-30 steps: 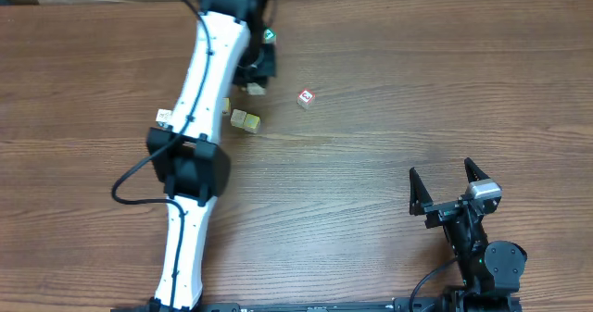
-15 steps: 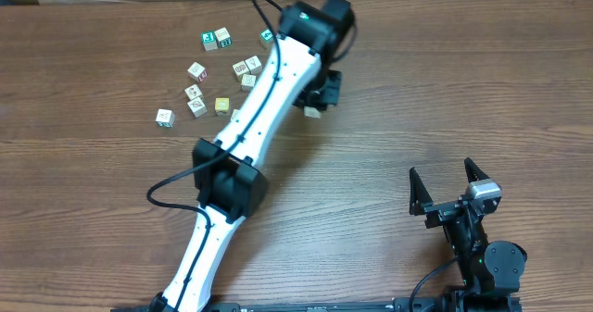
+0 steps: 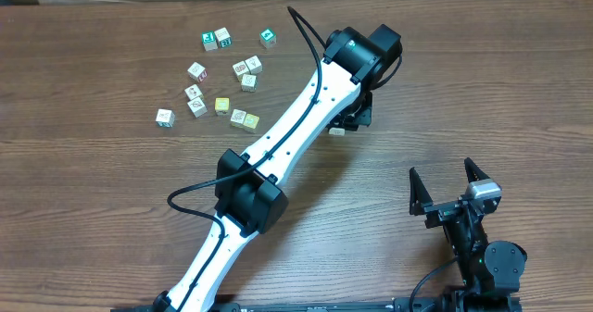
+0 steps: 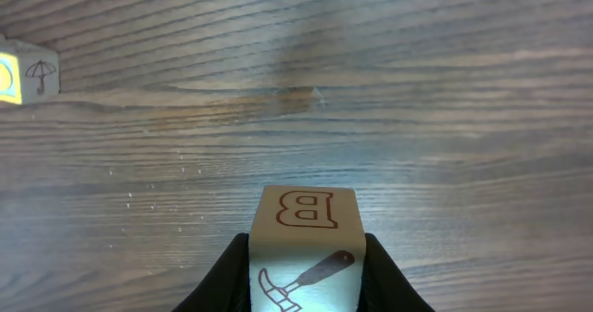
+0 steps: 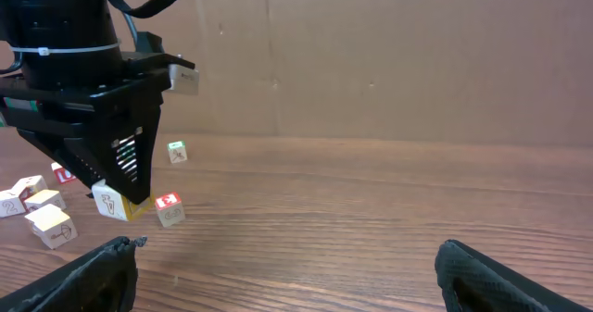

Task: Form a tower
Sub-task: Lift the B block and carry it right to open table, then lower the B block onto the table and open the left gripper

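Low on the counter [image 3: 463, 71], cube [image 5: 169, 209] with a red-marked face, just beside the lettered cube [image 4: 303, 221] clamped in the left end effector [image 4: 306, 256]. Farther off, loose cubes [image 3: 222, 106] scattered. Near the front edge, right end effector [image 3: 442, 170] with fingers spread wide, gripping nothing.

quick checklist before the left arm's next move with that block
1. Grip: left claw is shut on the pale wooden cube with a B and a hammer picture: ok
2. Base under it: the left wrist view shows bare wooden table ahead of the held cube: not ok
3. Base found: red-marked wooden cube sits beyond the left claw; whether anything is stacked there: cannot tell
4. Right claw open, away from the work: ok
5. Loose picture cubes lie apart from the held cube: ok
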Controlling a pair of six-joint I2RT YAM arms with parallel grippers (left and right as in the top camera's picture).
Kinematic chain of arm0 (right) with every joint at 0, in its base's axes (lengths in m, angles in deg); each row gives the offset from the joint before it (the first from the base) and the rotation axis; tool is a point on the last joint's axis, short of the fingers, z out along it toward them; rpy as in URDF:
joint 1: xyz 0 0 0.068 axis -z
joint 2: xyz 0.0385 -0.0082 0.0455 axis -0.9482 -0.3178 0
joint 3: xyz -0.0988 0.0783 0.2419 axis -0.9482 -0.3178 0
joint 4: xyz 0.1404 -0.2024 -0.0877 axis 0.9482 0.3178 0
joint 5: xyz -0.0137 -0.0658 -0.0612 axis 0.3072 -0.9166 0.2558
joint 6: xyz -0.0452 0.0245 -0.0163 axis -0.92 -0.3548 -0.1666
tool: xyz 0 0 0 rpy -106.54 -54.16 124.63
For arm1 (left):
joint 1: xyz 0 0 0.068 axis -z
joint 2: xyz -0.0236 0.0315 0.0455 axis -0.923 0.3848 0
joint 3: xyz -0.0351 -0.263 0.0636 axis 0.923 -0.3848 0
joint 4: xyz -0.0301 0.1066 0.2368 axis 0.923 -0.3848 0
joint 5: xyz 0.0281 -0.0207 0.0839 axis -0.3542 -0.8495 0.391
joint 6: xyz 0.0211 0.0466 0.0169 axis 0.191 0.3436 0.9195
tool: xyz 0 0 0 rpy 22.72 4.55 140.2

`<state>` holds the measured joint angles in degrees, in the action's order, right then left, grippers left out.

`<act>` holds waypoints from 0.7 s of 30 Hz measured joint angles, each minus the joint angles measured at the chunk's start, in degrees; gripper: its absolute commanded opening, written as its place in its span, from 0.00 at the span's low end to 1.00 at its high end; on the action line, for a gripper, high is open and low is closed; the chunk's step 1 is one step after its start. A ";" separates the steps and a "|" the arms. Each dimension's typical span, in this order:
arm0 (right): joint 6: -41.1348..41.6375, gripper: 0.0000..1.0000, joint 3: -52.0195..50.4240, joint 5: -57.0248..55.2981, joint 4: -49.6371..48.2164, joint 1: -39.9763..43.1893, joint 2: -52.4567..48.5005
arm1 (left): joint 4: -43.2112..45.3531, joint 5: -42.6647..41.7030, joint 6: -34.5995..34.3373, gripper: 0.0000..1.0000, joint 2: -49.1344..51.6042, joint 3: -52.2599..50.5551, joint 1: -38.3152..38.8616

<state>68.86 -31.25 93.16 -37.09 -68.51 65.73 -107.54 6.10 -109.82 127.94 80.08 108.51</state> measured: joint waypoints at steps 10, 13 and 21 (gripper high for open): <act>-0.04 1.00 0.00 0.00 -0.02 0.00 0.00 | 0.11 3.06 -7.78 0.17 0.00 -1.97 -0.02; 0.00 1.00 0.00 -0.02 0.00 0.00 0.00 | 0.92 3.82 -8.90 0.17 0.00 -4.00 -0.02; -0.02 1.00 0.00 -0.02 0.00 0.00 0.00 | 5.49 4.44 -9.46 0.17 0.00 -12.92 -0.37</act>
<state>68.84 -31.25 93.13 -37.09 -68.51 65.73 -102.06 10.53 -119.28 127.94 67.17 108.14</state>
